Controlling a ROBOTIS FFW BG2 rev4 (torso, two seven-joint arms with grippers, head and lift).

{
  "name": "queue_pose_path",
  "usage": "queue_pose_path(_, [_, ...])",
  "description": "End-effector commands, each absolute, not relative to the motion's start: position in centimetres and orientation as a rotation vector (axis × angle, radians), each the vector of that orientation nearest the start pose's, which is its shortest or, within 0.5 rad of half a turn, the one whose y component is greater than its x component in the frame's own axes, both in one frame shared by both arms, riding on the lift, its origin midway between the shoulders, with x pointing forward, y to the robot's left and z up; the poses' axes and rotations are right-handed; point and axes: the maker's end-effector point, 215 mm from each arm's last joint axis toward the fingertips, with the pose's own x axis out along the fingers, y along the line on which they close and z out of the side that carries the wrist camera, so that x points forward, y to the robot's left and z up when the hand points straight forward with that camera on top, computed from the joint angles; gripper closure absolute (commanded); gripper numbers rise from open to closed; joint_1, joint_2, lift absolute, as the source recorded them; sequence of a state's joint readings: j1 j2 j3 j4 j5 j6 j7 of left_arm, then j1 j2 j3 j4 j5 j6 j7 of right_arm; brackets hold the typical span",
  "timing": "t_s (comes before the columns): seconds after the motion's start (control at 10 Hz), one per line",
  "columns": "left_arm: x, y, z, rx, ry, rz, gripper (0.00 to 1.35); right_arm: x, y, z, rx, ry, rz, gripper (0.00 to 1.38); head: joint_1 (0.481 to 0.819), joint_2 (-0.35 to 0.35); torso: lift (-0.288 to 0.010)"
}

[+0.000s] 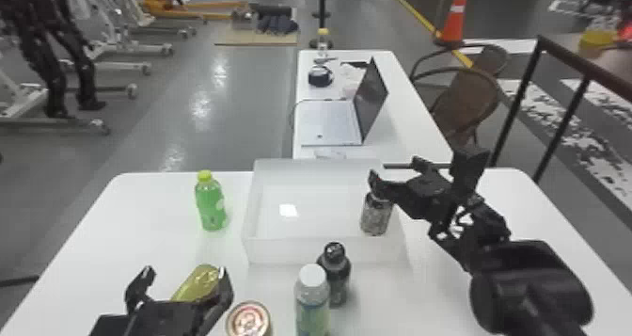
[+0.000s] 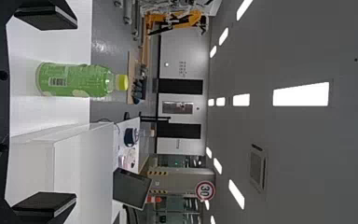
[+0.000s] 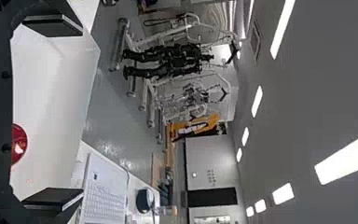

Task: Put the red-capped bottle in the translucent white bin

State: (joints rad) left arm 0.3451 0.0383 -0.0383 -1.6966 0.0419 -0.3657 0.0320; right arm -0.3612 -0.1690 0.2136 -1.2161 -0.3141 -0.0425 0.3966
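We have our right tool (image 1: 396, 174) above the right side of the translucent white bin (image 1: 324, 251), its two fingers spread wide and gripping nothing. Just below it, the red-capped bottle (image 1: 375, 216) stands upright inside the bin; we see its red cap (image 3: 18, 144) in the right wrist view, while the tool covers the top in the head view. The bin spreads out from beneath that tool, mostly to its left, on the white worktop (image 1: 508, 208).

Nearer us than the right tool, and left of it, a dark bottle (image 1: 335, 283) stands just outside the bin's near wall, with a white-capped bottle (image 1: 312, 300) beside it, nearer still. Farther left we see a can (image 1: 249, 318), just right of our left tool (image 1: 184, 277).

The left tool is parked low over the near left of the worktop, its fingers apart, with a gold can (image 1: 195, 283) showing between them in the head view. Beyond it, left of the bin, a green bottle (image 1: 210, 205) stands upright. Past the bin, ahead of both tools, an open laptop (image 1: 331, 121) rests on another table (image 1: 411, 118).
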Motion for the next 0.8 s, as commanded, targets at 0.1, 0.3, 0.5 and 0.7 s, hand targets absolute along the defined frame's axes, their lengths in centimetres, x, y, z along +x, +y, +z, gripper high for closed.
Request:
queue_pose_path(0.1, [47.6, 22.3, -34.7, -0.028, -0.147, -0.007, 0.01, 63.7, -15.1, -29.5, 0.04, -0.042, 0.473, 0.09, 0.549, 0.0, -0.1])
queue_pose_path(0.3, [47.4, 22.6, -34.7, -0.029, -0.148, -0.001, 0.01, 60.0, -16.2, -31.8, 0.068, -0.02, 0.427, 0.09, 0.549, 0.0, -0.1])
queue_pose_path(0.5, [47.4, 22.7, -34.6, -0.03, -0.151, 0.001, 0.01, 56.0, -16.3, -35.3, 0.153, 0.025, 0.404, 0.1, 0.549, 0.0, -0.1])
queue_pose_path(0.7, [47.0, 23.0, -34.5, -0.032, -0.156, 0.011, 0.01, 51.4, -16.1, -37.7, 0.159, 0.06, 0.391, 0.1, 0.549, 0.0, -0.1])
